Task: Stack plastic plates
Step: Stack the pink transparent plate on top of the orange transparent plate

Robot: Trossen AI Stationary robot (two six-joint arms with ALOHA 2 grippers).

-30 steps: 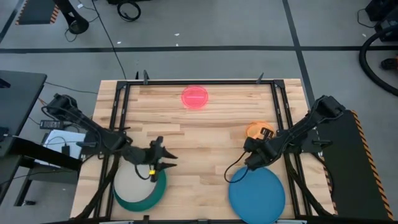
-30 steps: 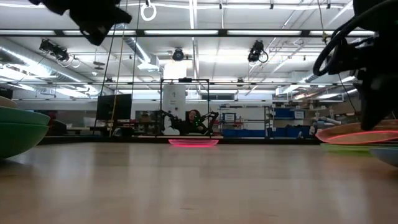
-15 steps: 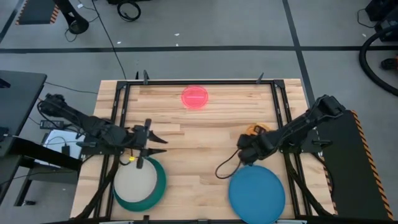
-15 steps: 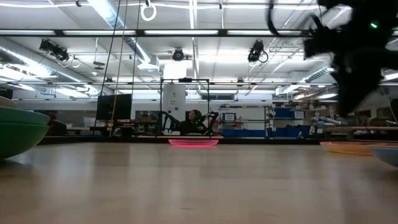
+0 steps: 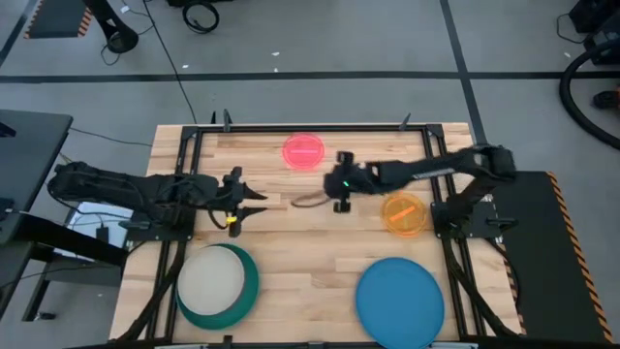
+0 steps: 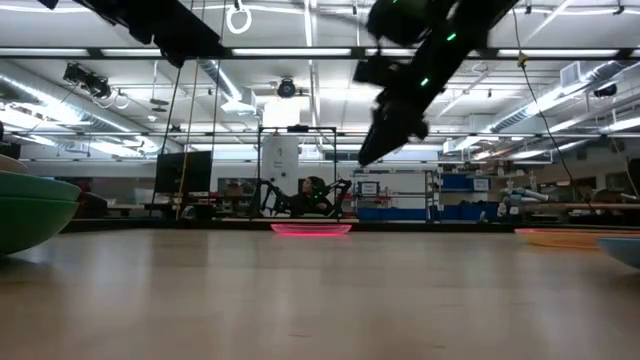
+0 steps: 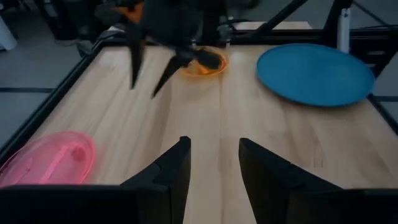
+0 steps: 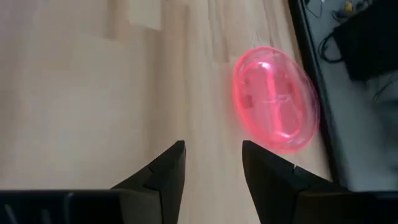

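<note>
right gripper [image 5: 341, 184] open, empty, just beside pink plate [image 5: 304, 151], nearer than left gripper [image 5: 242, 201], also open, empty. round plate, no long side.

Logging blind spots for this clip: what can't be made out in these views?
- Stack at the near left: the high view shows only a beige plate in a teal rim; any plates beneath are covered.
- Same stack in the low view: cut off by the picture's edge.
- Blue plate in the low view: only a sliver shows at the edge.
- Right tool: small and dark in the high view.
</note>
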